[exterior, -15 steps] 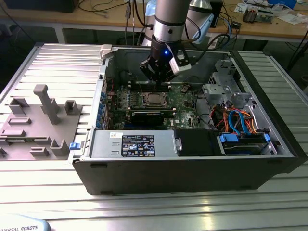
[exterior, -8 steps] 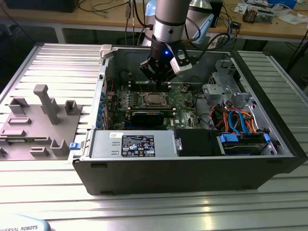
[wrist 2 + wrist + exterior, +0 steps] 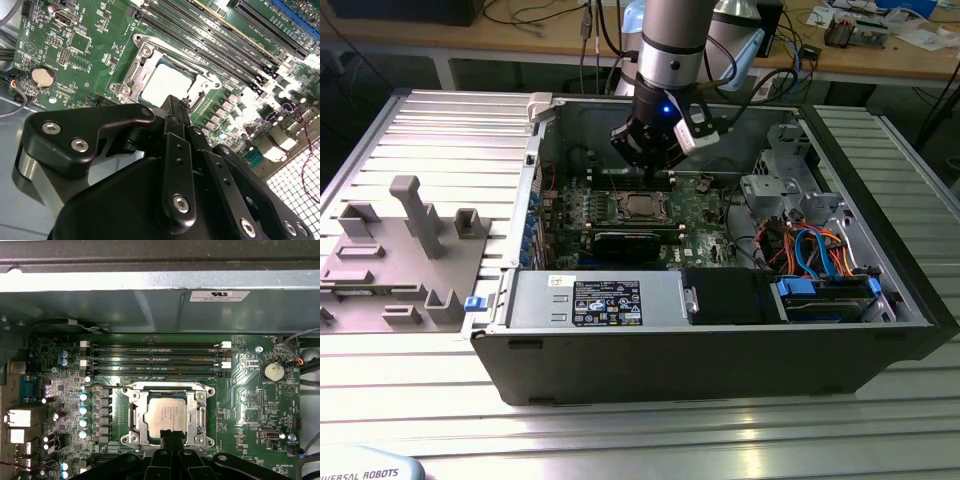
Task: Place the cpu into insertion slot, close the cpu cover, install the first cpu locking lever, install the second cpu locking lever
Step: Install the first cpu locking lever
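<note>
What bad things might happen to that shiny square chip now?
The hand sits right at the edge of the cpu, so a small nudge might shift it in the insertion slot. The cpu cover looks down around the chip; pressing unevenly could perhaps bend it. The memory slots lie close beside, and a sideways move might bump them.

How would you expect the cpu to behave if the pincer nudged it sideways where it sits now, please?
The cpu is a flat metal-topped square, so it is probably stiff and unlikely to tip or roll. It sits inside the cpu cover, which frames it, so it would likely barely slide. Its smooth, shiny top could be slippery.
</note>
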`<state>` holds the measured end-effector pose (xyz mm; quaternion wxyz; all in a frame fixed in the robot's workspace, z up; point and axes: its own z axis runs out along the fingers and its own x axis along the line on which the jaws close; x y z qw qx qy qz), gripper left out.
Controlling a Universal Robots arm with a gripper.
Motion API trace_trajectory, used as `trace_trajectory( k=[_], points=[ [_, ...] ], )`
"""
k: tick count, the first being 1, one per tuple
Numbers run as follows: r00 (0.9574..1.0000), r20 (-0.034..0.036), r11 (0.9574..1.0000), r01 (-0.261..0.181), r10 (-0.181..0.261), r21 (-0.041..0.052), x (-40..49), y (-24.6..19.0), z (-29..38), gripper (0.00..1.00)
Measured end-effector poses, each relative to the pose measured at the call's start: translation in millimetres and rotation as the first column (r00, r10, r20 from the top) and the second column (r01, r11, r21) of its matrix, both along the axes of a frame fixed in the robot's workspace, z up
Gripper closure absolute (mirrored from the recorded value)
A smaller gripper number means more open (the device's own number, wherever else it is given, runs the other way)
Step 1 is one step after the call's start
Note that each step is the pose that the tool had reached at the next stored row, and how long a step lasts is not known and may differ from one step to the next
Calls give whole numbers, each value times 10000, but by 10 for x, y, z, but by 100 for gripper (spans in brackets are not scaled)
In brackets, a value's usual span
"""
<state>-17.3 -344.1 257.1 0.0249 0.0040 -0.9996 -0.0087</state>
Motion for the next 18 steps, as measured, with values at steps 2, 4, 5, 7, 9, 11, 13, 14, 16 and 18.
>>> trace_trajectory(
  k=[2,4,5,7,9,11,13,14,16,18],
  points=[
    [10000,6,10000,1,-1,-2,-34,0,1,89],
    [10000,18,10000,1,-1,0,-56,0,3,89],
    [10000,27,10000,1,-1,1,-70,0,5,89],
    [10000,42,10000,0,0,0,-94,0,9,89],
    [10000,60,10000,0,0,0,-122,1,14,89],
    [10000,78,10000,0,0,0,-152,2,18,89],
    [10000,93,10000,1,-1,-1,-187,3,19,89],
    [10000,99,10000,1,-1,0,-203,4,19,89],
    [9999,109,10000,0,0,-1,-239,8,20,89],
    [9999,119,10000,1,-1,-1,-275,16,21,89]
  ],
)
